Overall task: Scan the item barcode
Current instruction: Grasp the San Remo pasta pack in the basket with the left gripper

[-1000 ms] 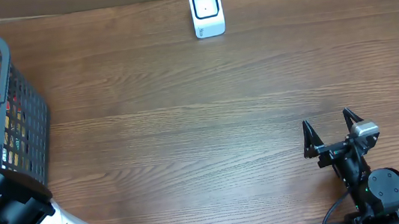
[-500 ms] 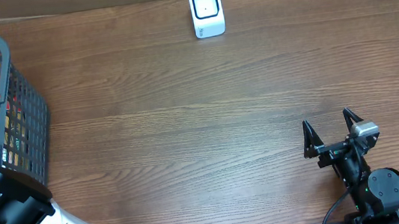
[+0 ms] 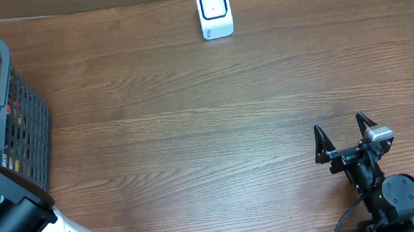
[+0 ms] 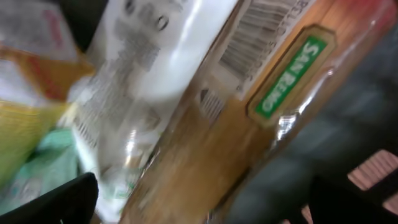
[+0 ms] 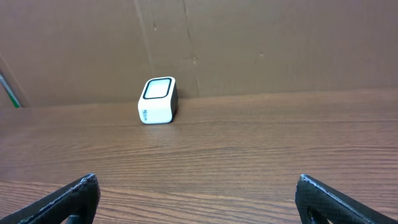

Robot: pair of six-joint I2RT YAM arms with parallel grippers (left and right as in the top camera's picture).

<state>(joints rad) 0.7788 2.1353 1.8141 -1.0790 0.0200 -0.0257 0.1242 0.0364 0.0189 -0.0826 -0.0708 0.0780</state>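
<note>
Basket (image 3: 28, 121) walls ring the left jaws, spread over packets (image 4: 205, 124); right jaws spread, scanner (image 3: 215, 11) far off.

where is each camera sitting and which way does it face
Overhead: fixed above the table, looking straight down on the basket, the scanner, the left arm and the right arm.
Left wrist: on the left arm, inside the basket, close on a blurred packet and its barcode; jaws at the lower corners.
Right wrist: low over the table, facing the scanner and the cardboard wall; open jaws at the lower corners.
Shared: overhead and right wrist both show the scanner and the table.
</note>
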